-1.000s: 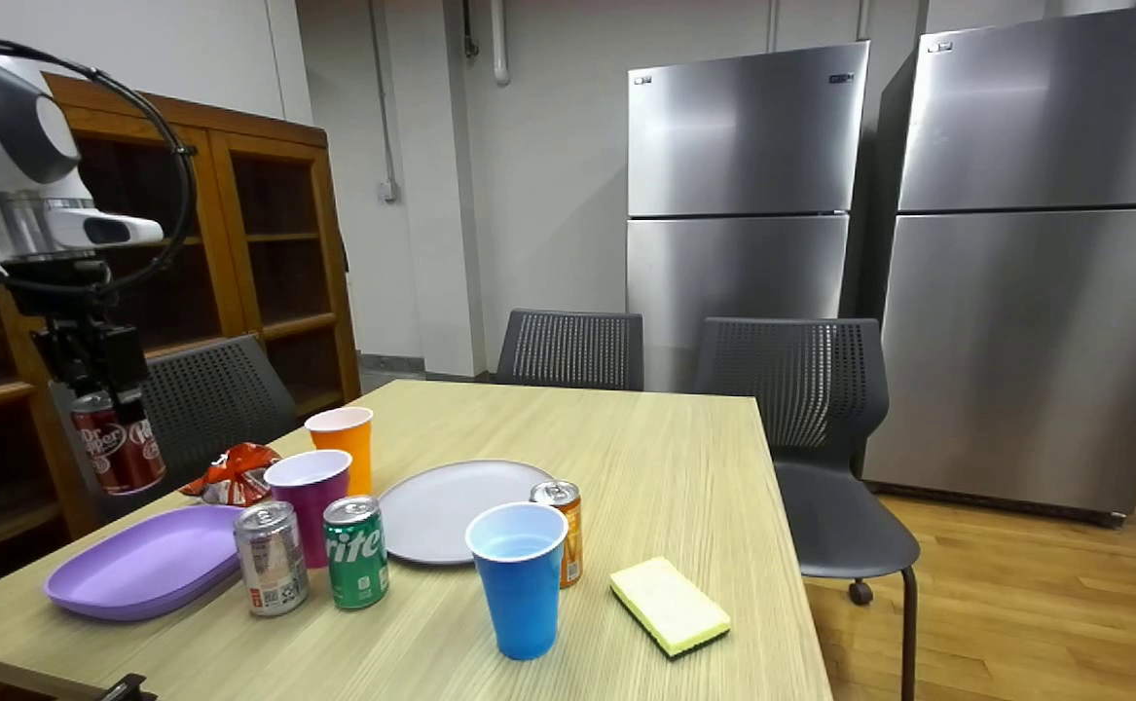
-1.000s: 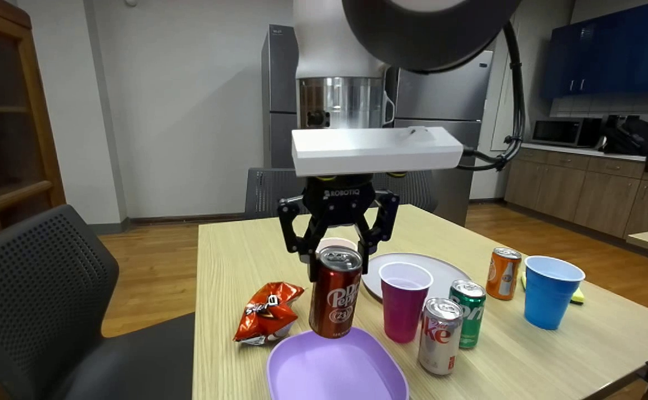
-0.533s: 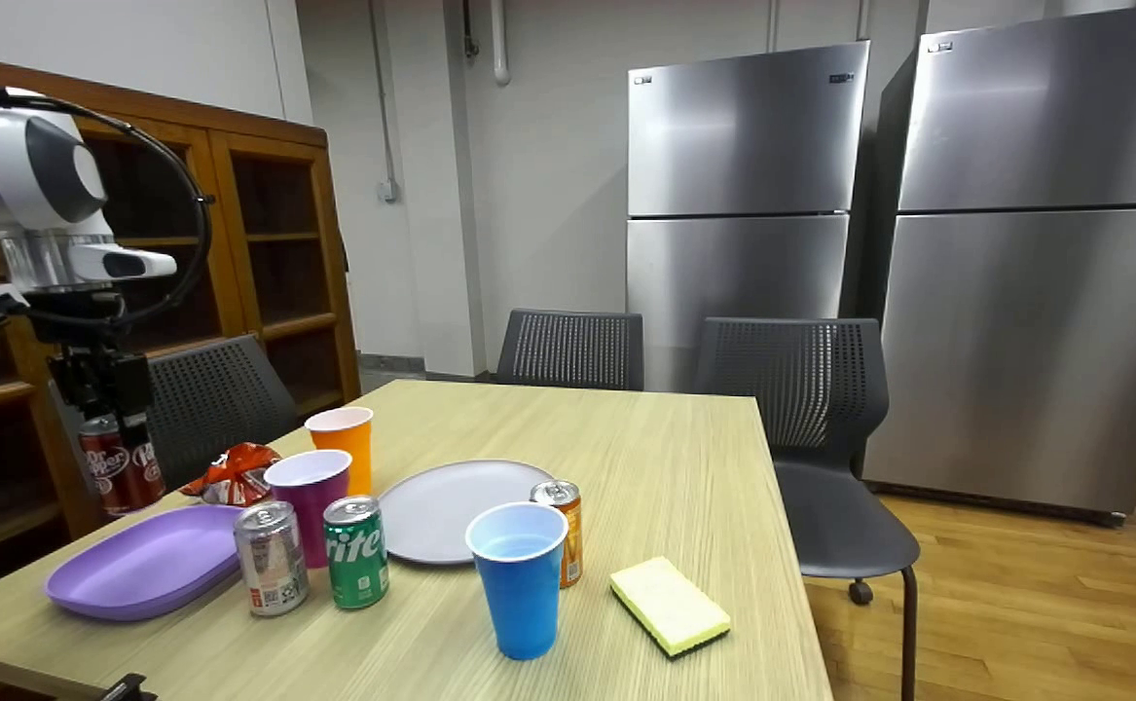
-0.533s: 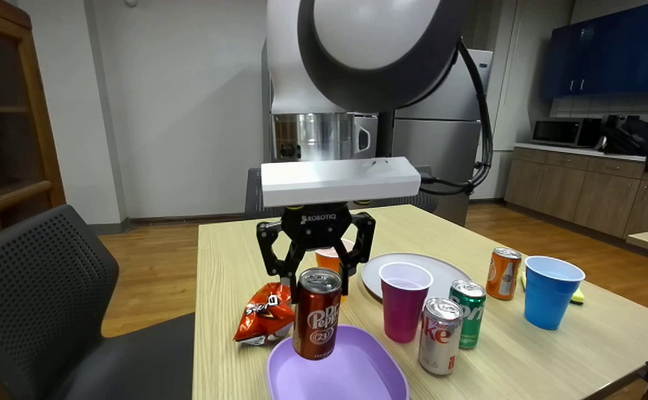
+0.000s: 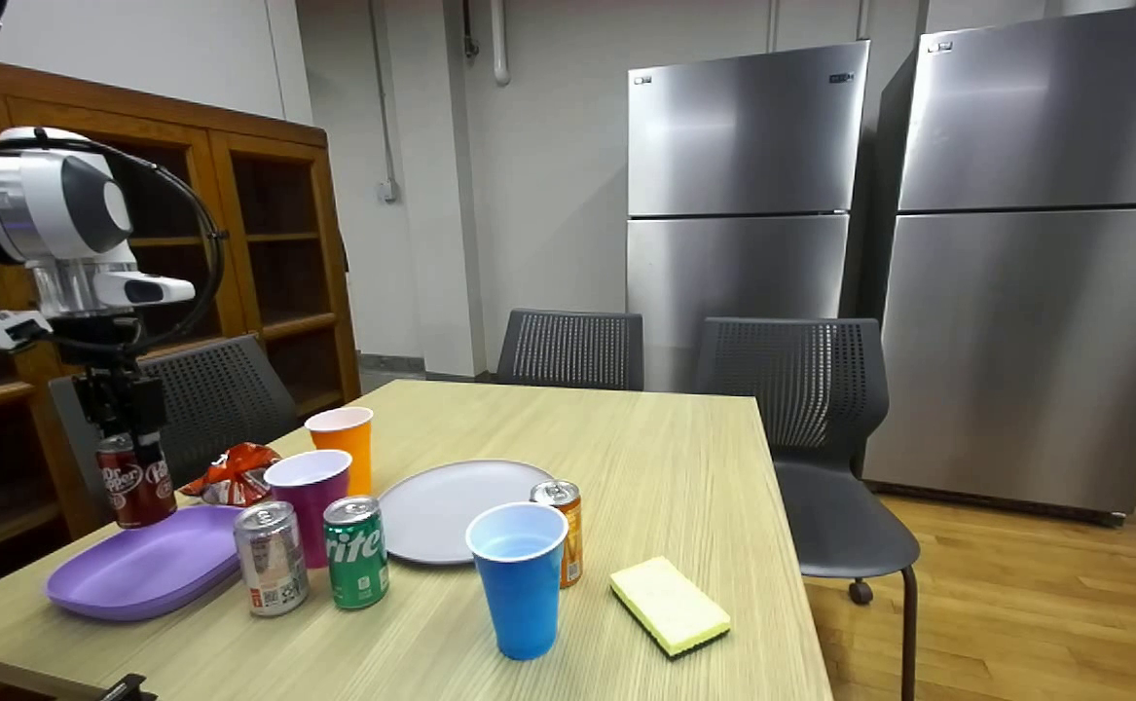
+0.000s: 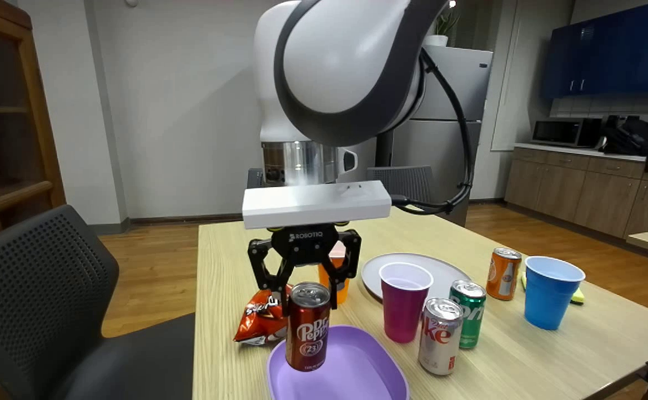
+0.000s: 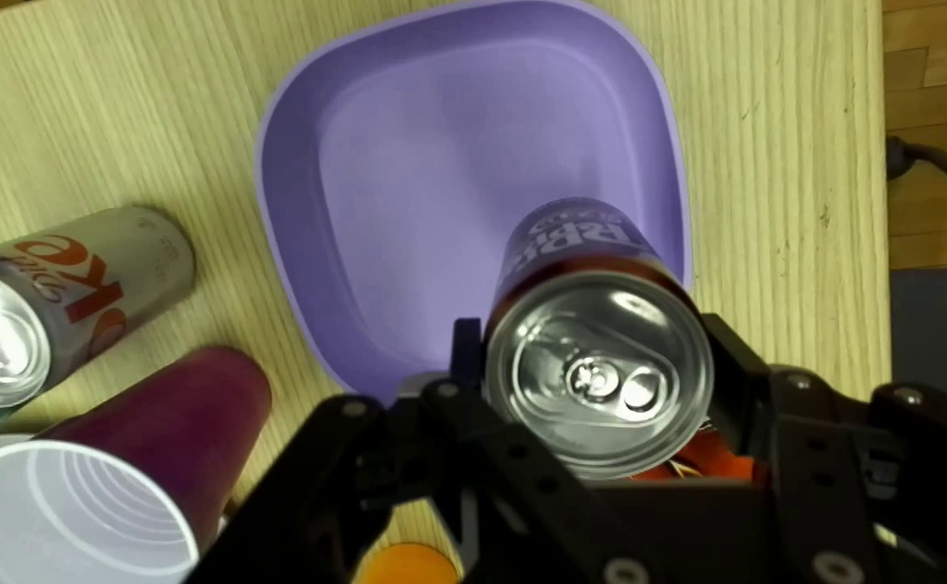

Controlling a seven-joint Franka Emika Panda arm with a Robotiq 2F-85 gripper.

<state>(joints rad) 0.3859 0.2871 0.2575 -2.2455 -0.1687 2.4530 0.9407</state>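
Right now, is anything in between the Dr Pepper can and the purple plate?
Nothing that I can see. The jaws hold the Dr Pepper can over the purple plate. The silver can and maroon cup stand beside the plate, not in between.

The end effector [image 7: 593, 345] clasps a soda can [image 7: 591, 324] over a purple tray [image 7: 441, 178], near a magenta cup [image 7: 173, 430]

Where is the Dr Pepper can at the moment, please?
In both exterior views, the Dr Pepper can is held in the gripper above the purple tray, left of the purple cup; in the wrist view it hides the tray's lower right corner.
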